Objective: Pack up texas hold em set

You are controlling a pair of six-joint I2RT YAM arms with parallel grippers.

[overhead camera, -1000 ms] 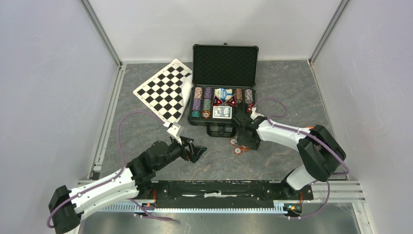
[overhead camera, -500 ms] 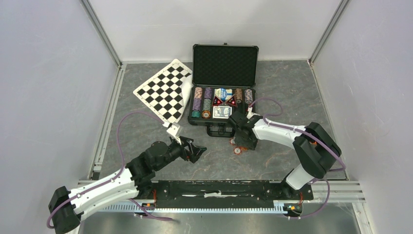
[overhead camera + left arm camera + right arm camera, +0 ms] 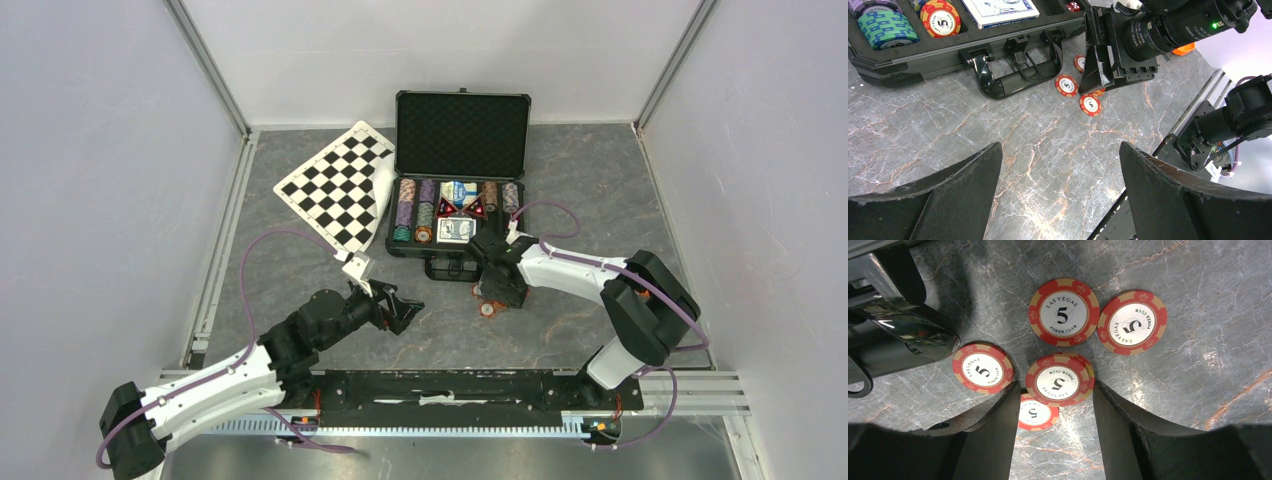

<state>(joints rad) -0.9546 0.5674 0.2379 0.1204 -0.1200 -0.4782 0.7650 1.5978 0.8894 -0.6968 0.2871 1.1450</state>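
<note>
The black case [image 3: 462,135] stands open at the back, with rows of chips, card decks [image 3: 456,230] and red dice in its tray. Several red poker chips marked 5 [image 3: 487,308] lie loose on the table in front of the case handle [image 3: 1015,82]. My right gripper [image 3: 1058,387] is low over them, open, its jaws closely straddling a small stack of chips [image 3: 1059,380]. The right finger touches the stack's edge and a thin gap shows at the left finger. Another chip [image 3: 1035,415] lies half under that stack. My left gripper [image 3: 1060,147] hovers open and empty over bare table, to the left.
A black-and-white checkered board [image 3: 335,190] lies left of the case, its edge against it. An orange object [image 3: 1184,48] shows behind my right wrist. The metal rail [image 3: 450,385] with the arm bases runs along the near edge. White walls enclose the table.
My right gripper has shifted slightly left and lower over the loose chips, and its jaws have narrowed a little. The left arm has not moved.
</note>
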